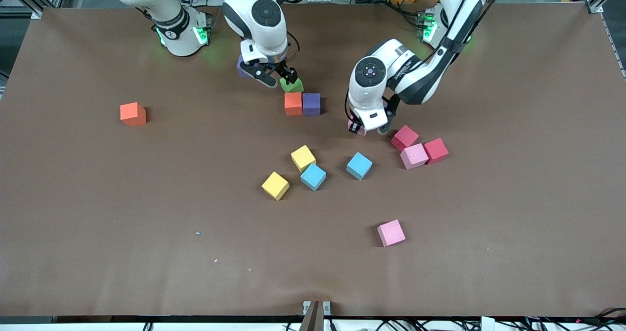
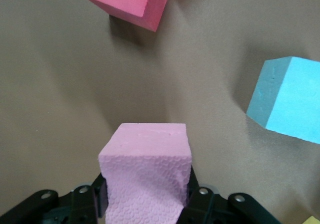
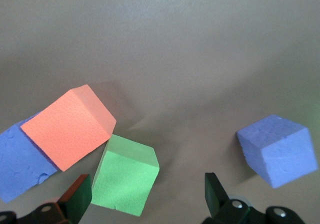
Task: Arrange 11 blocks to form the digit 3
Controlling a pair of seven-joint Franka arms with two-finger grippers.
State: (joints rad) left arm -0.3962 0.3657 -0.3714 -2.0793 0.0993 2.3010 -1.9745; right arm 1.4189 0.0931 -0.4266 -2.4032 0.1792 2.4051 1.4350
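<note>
My left gripper (image 1: 363, 127) (image 2: 145, 196) is shut on a pale pink block (image 1: 357, 128) (image 2: 145, 169), low over the table beside a red block (image 1: 404, 138) (image 2: 130, 4). My right gripper (image 1: 282, 79) (image 3: 147, 191) hangs open over a green block (image 1: 292, 84) (image 3: 125, 176), which lies on the table below its jaws. The green block touches an orange block (image 1: 293, 103) (image 3: 67, 126) that sits against a purple block (image 1: 311, 103) (image 3: 20, 161). No finished digit 3 shows.
Loose blocks lie around: yellow (image 1: 303, 158), yellow (image 1: 275, 186), blue (image 1: 313, 176), blue (image 1: 359, 165) (image 2: 287, 99), pink (image 1: 414, 156), red (image 1: 435, 150), pink (image 1: 391, 232), orange (image 1: 133, 114). Another purple block (image 1: 242, 69) (image 3: 277, 149) sits beside the right gripper.
</note>
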